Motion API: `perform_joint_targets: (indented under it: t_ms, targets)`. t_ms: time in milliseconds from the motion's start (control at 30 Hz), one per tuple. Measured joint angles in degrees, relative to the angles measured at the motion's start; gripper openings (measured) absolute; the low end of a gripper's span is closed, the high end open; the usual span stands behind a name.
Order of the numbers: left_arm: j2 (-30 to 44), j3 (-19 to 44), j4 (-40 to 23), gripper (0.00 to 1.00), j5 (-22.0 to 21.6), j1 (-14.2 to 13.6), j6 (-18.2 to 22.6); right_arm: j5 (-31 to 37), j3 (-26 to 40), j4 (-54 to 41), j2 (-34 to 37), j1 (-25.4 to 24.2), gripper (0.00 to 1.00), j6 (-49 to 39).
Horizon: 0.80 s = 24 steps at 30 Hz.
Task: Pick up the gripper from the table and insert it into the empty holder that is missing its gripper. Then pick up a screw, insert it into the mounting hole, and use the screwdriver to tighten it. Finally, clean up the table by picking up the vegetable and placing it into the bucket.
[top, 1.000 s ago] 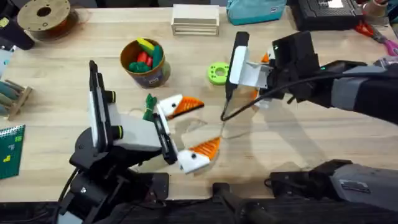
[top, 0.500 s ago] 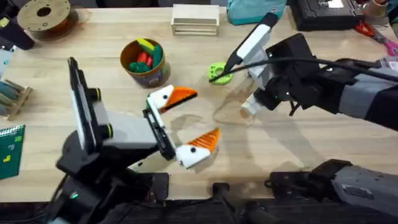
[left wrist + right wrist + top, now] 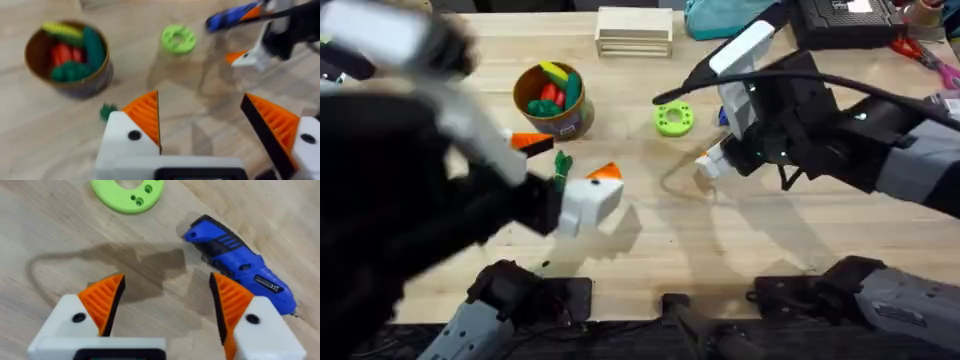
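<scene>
The left arm rises dark and blurred across the left half of the overhead view, its white-and-orange left gripper (image 3: pixel 200 130) with jaws spread wide and holding nothing, just right of the small dark green toy vegetable (image 3: pixel 561 168) lying on the light wooden surface (image 3: pixel 650 250). The right gripper (image 3: pixel 165 305), jaws likewise wide apart and empty, hovers at centre right over the surface beside the blue pen-shaped screwdriver (image 3: pixel 240 270) and the bright green ring-shaped disc (image 3: pixel 672 118). At upper left of centre, the round dark bucket with tan rim (image 3: pixel 552 104) holds red, yellow and green toy vegetables.

Light wooden plank table (image 3: pixel 800 250)
</scene>
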Motion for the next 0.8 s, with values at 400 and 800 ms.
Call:
perform_joint_targets:
  t_ms: [400, 800]
  targets:
    - [24.8, 9.3, -5.7, 0.987, -6.8, 0.0, -5.7, -5.6, 3.1, -1.1, -6.4, 1.2, 0.989, 5.5]
    - [30.0, 9.3, -8.8, 0.987, -13.9, 2.1, -15.4, -6.3, 3.1, -1.3, -17.0, 1.2, 0.989, 6.1]
